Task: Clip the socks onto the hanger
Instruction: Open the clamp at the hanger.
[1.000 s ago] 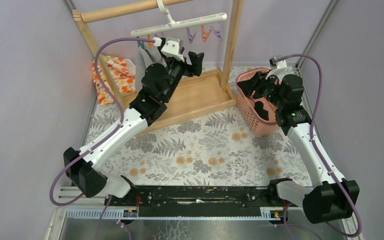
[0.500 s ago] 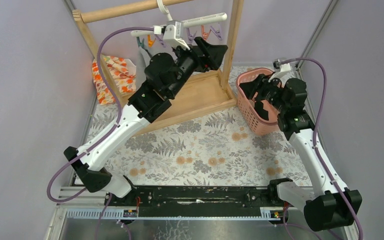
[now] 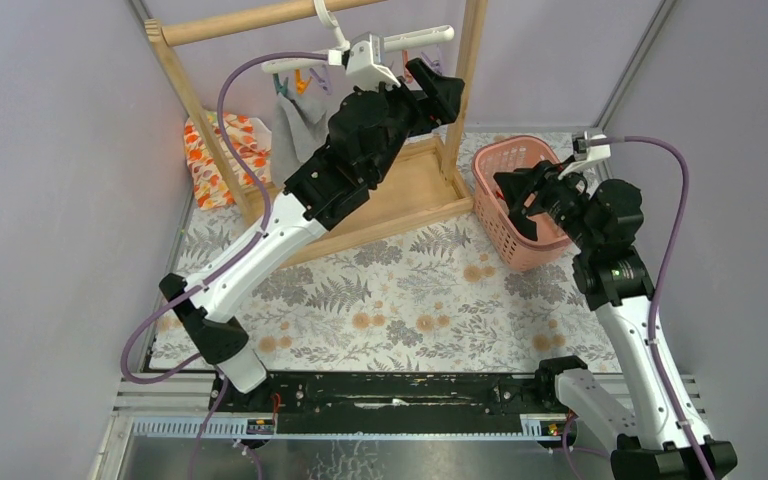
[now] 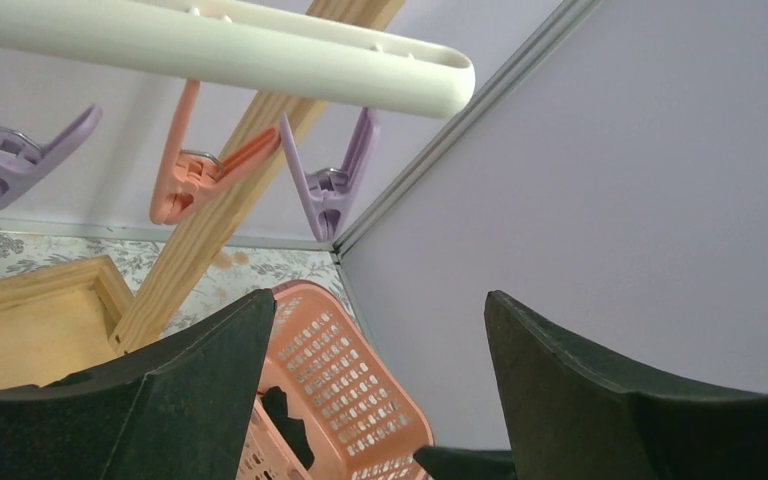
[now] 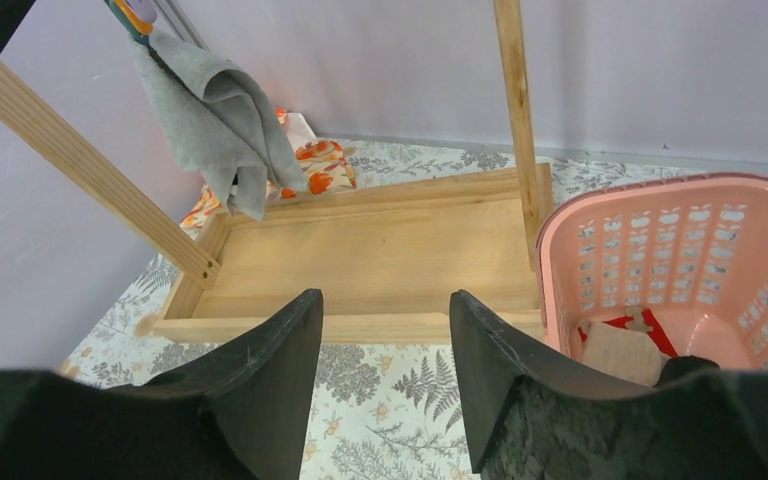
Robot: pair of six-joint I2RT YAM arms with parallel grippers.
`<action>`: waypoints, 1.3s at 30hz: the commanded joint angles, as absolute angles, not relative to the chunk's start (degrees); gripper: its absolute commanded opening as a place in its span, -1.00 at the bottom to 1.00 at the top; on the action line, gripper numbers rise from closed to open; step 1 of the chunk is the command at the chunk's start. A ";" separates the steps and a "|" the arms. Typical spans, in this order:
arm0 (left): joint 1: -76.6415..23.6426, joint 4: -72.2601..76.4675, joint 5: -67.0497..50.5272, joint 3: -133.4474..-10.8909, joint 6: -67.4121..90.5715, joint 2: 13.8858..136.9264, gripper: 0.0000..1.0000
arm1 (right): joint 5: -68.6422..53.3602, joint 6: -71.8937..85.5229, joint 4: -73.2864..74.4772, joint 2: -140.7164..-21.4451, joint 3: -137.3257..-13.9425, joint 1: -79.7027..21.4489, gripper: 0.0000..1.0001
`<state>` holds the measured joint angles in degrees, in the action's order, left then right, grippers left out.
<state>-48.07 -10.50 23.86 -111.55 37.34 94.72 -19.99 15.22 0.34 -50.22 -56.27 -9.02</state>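
The white hanger [image 3: 400, 42] hangs by its hook from the wooden rail, with pastel clips under its bar. My left gripper [image 3: 438, 95] is open and empty, raised just under the hanger's right end. In the left wrist view the left gripper [image 4: 380, 310] sits below a purple clip [image 4: 332, 188] and an orange clip [image 4: 200, 165]. The beige sock with a red end [image 5: 620, 350] and the black sock [image 4: 285, 425] lie in the pink basket [image 3: 495, 215]. My right gripper [image 3: 522, 195] is open and empty over the basket's near left side.
A grey cloth [image 3: 295, 130] hangs from a clip at the hanger's left end. The wooden frame has a top rail [image 3: 250, 18], a right post [image 3: 467, 90] and a tray base [image 3: 400, 195]. A flower-patterned cloth [image 3: 222, 150] lies by the left wall.
My left arm has risen and swung right, from the hanger's middle to its right end. My right arm has drawn back to the right, away from the basket's middle.
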 commanded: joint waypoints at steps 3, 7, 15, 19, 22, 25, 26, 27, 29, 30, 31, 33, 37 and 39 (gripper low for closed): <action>-48.49 -9.19 28.30 -118.49 34.75 98.31 0.66 | -16.66 14.07 4.98 -45.53 -56.64 -9.33 0.14; -48.52 -10.00 29.25 -123.59 33.20 101.89 0.63 | -15.46 13.55 6.43 -43.87 -56.34 -9.39 0.15; -48.13 -9.78 32.60 -124.27 30.60 102.50 0.61 | -14.65 13.10 7.94 -42.80 -56.95 -9.32 0.15; -47.90 -9.89 33.13 -123.54 29.96 101.89 0.61 | -14.63 13.20 7.29 -43.18 -56.31 -9.40 0.15; -47.77 -9.61 33.70 -123.23 29.34 101.94 0.61 | -15.30 13.81 6.48 -43.48 -55.76 -9.32 0.15; -47.30 -8.77 33.45 -123.61 28.83 102.51 0.61 | -15.12 13.81 6.46 -43.53 -55.55 -9.35 0.15; -47.10 -8.58 33.48 -124.06 28.55 102.99 0.61 | -15.05 13.76 6.54 -43.46 -55.47 -9.38 0.15; -46.68 -8.74 33.36 -124.62 28.55 103.53 0.61 | -14.91 13.71 6.65 -43.36 -55.38 -9.37 0.15; -45.78 -8.93 32.91 -125.36 29.05 104.32 0.61 | -14.62 13.42 7.14 -43.20 -55.24 -9.39 0.15; -45.37 -8.84 32.69 -125.45 29.41 104.56 0.61 | -14.52 13.31 7.39 -43.14 -55.16 -9.40 0.15; -44.94 -8.77 32.38 -125.42 29.63 104.74 0.60 | -14.36 13.20 7.47 -43.08 -55.00 -9.33 0.15; -44.42 -8.58 31.92 -125.47 30.08 105.04 0.60 | -14.14 13.18 7.33 -42.98 -54.73 -9.34 0.15; -43.61 -7.94 30.62 -125.73 31.01 105.31 0.59 | -14.45 13.47 6.89 -43.28 -54.28 -9.33 0.15; -43.37 -7.86 29.97 -126.37 31.28 105.51 0.58 | -14.57 13.59 6.71 -43.32 -54.10 -9.37 0.15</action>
